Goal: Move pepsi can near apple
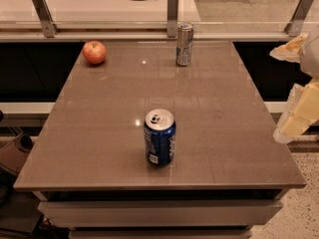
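The single camera view looks down on a smooth grey-brown stone-look table [224, 133]. The short, stout dark-blue pepsi can [159, 137] with its silver top stands upright near the front edge, roughly mid-width. The round red apple [94, 52] with a yellowish blush sits at the far left corner, well apart from the can. A taller slim silver-grey can [184, 45] stands upright at the far edge, near the middle.

The robot's cream-coloured gripper [298, 108] hangs off the table's right side, beyond the edge and well apart from the blue can. It grips nothing, and how far it is open cannot be told from here. The move looks not yet begun: the reach to the can is the step in hand.

Several things could go wrong. A sideways approach from the right might strike the can's wall before the gripper straddles it and tip the can over (the top looks opened, so it may be light and easy to topple). Reaching toward the back could pick the slim silver can instead. At the far corner, a set-down too tight against the apple could nudge it, and being round it may roll off the nearby edge.
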`<state>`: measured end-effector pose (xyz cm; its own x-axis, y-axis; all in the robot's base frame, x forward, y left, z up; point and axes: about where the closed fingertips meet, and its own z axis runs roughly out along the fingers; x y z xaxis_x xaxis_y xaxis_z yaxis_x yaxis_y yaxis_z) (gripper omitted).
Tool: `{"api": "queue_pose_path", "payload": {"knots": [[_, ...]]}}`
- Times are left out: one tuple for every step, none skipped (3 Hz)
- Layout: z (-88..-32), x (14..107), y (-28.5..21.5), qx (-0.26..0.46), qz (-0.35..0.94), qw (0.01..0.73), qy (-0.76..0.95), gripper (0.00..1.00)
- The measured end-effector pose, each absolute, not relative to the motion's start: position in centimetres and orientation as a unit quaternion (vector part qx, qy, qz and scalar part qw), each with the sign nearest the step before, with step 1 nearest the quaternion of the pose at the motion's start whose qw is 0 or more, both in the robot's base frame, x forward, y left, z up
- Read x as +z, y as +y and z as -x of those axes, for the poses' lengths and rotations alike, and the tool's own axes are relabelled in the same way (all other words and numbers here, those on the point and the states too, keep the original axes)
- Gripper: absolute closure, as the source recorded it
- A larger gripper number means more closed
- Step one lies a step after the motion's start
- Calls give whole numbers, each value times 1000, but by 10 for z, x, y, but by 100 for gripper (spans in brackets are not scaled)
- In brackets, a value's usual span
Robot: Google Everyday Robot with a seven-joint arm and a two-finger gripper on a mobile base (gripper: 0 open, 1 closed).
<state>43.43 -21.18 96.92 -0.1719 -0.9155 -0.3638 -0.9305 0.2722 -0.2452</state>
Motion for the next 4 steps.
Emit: {"api": "queue_pose_path", "payload": {"knots": [[-426, 958, -198, 76, 598, 283, 746, 0], [-424, 953, -172, 140, 589, 345, 717, 0], [-430, 954, -141, 197, 582, 397, 682, 0], [-434, 952, -106, 252, 576, 438, 643, 0]]}}
